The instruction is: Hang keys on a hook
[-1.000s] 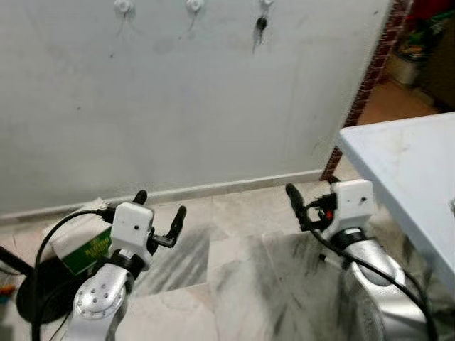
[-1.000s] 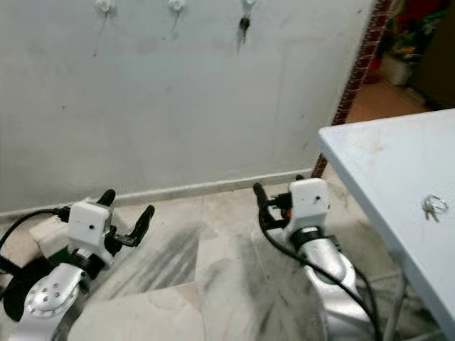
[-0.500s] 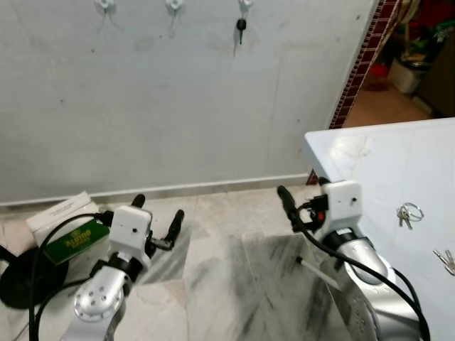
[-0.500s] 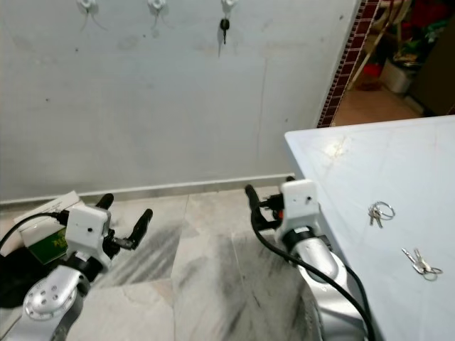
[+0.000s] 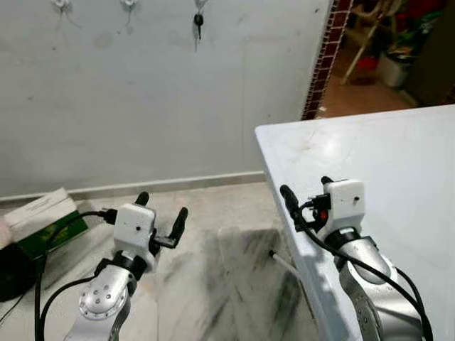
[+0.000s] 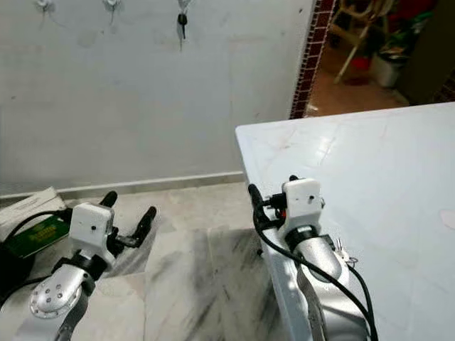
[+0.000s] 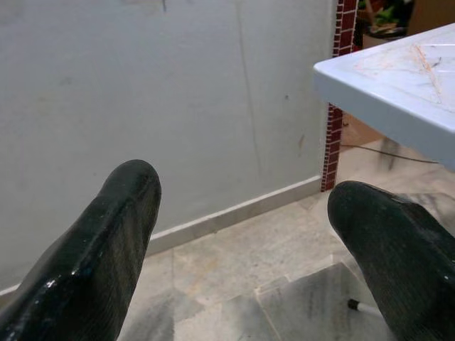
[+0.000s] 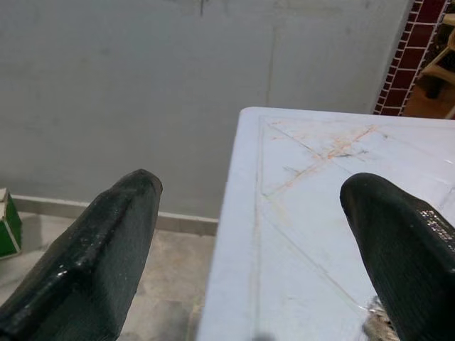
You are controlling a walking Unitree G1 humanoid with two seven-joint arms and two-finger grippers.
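Keys on the table: a small metal bunch (image 6: 343, 249) lies on the white tabletop, touching or just beside the right forearm, at about 5 o'clock from the right gripper; too small to make out more.
Same bunch, wrist view: a sliver of metal (image 8: 375, 328) peeks in just beside one black finger (image 8: 402, 249).
Key on the wall: a black-headed key (image 5: 198, 25) hangs from the third hook (image 5: 200, 4), up at 11 o'clock in the head view.
Other hooks: two more white hooks, one (image 5: 128, 3) and another (image 5: 60, 4), sit in the same row toward 10 o'clock.
Right gripper: the right gripper (image 5: 306, 189) is over the table's left edge, fingers spread wide, nothing between them.
Left gripper: the left gripper (image 5: 161, 207) is over the floor at 8 o'clock, fingers wide apart and holding nothing.
Table: the white table (image 5: 398, 163) takes up the 3 o'clock side, its corner pointing toward the wall.
Wall: a pale grey wall (image 5: 142, 106) spans 9 to 12 o'clock, with a skirting strip at its foot.
Floor: streaked marble tiles (image 5: 227, 277) lie between the two arms.
Box: a green and white box (image 5: 44, 217) lies on the floor by the wall at 9 o'clock, well apart from the left gripper.
Doorway: a red brick-patterned edge (image 5: 323, 57) at 1 o'clock borders an opening to another room.
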